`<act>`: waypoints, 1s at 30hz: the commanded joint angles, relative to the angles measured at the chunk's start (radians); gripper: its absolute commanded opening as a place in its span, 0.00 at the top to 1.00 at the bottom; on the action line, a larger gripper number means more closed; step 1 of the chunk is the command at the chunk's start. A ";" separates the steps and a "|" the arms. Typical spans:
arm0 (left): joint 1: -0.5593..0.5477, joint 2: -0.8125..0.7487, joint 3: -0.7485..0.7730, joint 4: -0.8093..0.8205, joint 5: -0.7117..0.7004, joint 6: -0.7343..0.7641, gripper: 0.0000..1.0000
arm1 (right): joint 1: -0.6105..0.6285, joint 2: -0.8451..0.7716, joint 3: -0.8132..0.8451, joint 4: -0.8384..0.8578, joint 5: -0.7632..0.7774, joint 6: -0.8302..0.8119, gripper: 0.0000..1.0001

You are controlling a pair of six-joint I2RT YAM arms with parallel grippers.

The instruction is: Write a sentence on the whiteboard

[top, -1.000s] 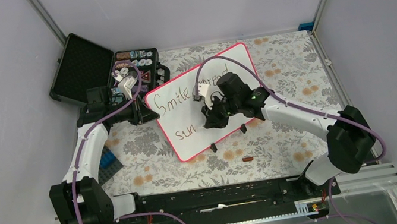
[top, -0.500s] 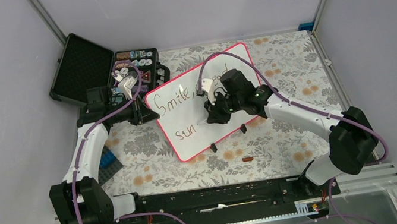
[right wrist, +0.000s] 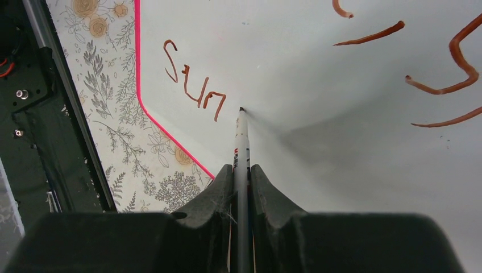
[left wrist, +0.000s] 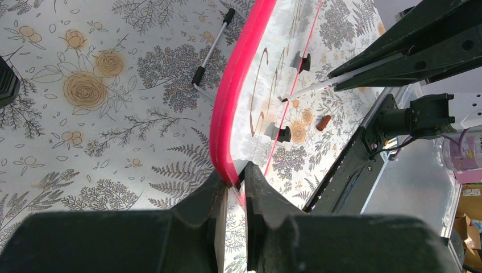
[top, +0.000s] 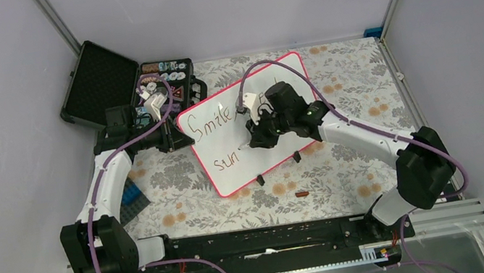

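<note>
1. In the past second my right fingers (right wrist: 242,169), clamped tight on the marker (right wrist: 242,139), have slid a little away from me, towards the top line. The tip now rests on the board (top: 234,176) just past the "n" of "sun".
2. The sentence (top: 216,118) is therefore only partway done. "Smile" heads the top line and "sun" starts the one below. The right wrist view shows more strokes on the top line, but I cannot read them. I judge that the rest of the lower line is still to be written.
3. My left fingers (left wrist: 232,177) have not moved. They are all but shut, pinching the board's pink rim at its left corner to steady it. The board lies slantwise at mid-surface, with its black feet on the edge nearest me.
4. The surface (top: 345,91) is a floral cloth. An open black case (top: 98,82) of small parts sits at the far left, close to the board's corner. A small brown piece (top: 301,193) lies near the board's near edge.
5. Pale walls (top: 233,6) and metal posts (top: 56,23) close in the cell.
</note>
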 commanded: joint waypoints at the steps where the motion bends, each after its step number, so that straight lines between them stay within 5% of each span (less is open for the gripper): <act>1: -0.014 -0.014 0.010 0.032 -0.040 0.053 1.00 | 0.004 0.019 0.050 0.031 0.002 0.007 1.00; 30: -0.014 -0.013 0.012 0.032 -0.040 0.049 1.00 | 0.011 -0.025 -0.040 0.007 0.032 -0.037 1.00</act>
